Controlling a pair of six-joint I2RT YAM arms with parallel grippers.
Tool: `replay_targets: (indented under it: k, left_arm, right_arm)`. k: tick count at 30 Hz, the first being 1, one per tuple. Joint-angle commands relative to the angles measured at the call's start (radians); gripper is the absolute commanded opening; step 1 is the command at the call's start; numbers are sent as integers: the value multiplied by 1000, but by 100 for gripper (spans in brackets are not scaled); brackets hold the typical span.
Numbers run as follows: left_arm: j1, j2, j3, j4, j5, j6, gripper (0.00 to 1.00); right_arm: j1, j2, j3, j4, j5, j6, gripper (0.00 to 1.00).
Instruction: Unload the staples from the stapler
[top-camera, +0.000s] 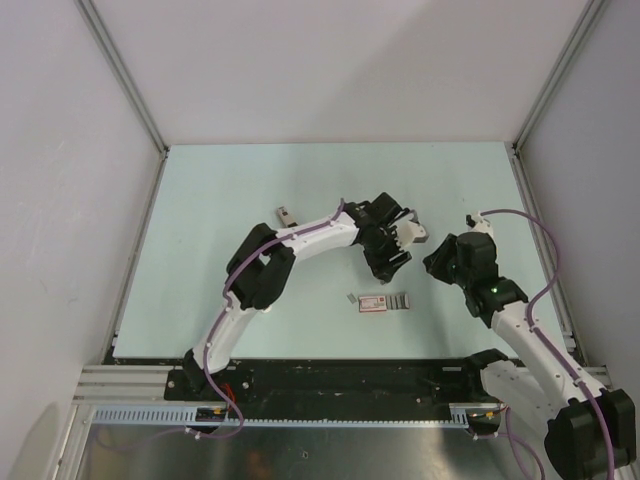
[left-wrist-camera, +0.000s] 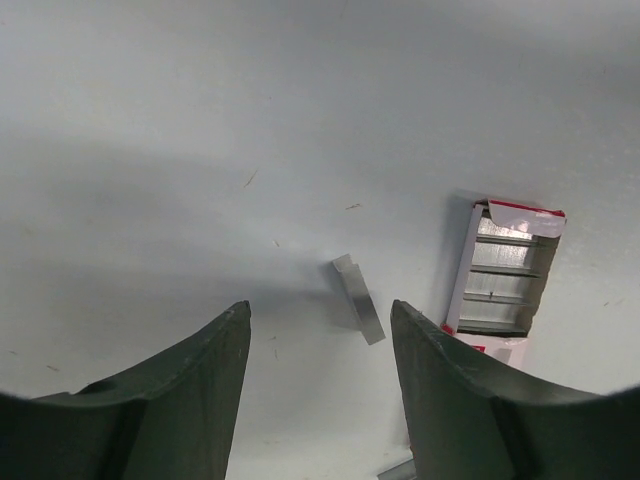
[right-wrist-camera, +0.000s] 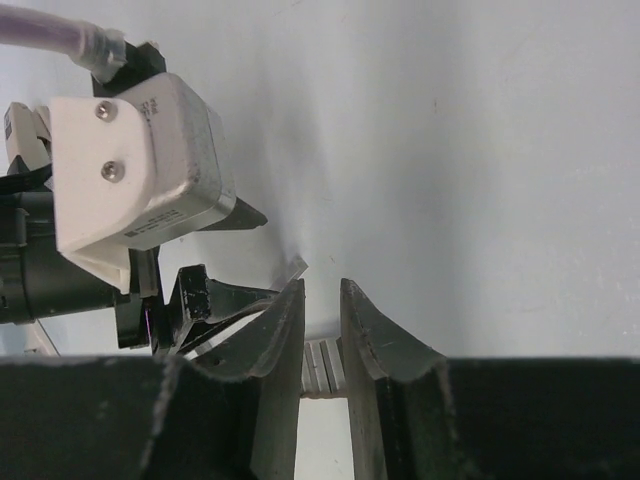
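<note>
A small white-and-dark stapler (top-camera: 287, 213) lies on the table, behind and left of both grippers. A short grey strip of staples (left-wrist-camera: 358, 298) lies on the table just ahead of my left gripper (left-wrist-camera: 320, 312), which is open and empty. The strip also shows in the top view (top-camera: 350, 298) and in the right wrist view (right-wrist-camera: 293, 268). My left gripper (top-camera: 393, 262) hovers above the strip. My right gripper (right-wrist-camera: 322, 287) is empty, its jaws a narrow gap apart. It hangs (top-camera: 432, 262) close to the right of the left one.
A small flat red-and-white box (top-camera: 375, 302) lies beside the strip; its open grey tray (left-wrist-camera: 505, 270) holds rows of staples, also seen through the right fingers' gap (right-wrist-camera: 322, 365). The left arm's wrist camera (right-wrist-camera: 140, 180) sits close to my right gripper.
</note>
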Motion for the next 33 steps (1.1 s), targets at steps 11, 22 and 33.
replay_targets:
  k: [11,22,33]
  left_arm:
    - [-50,45,45,-11,-55,-6,47]
    - [-54,35,8,-18,-74,0,39]
    - [-54,-13,-70,-21,-84,31,35]
  right_arm:
    - [-51,-66,-8,-26,-23,-23,21]
    - [-72,-71,-17,-22,-42,-29,20]
    - [-78,-68,-27,-18,-48,-33,19]
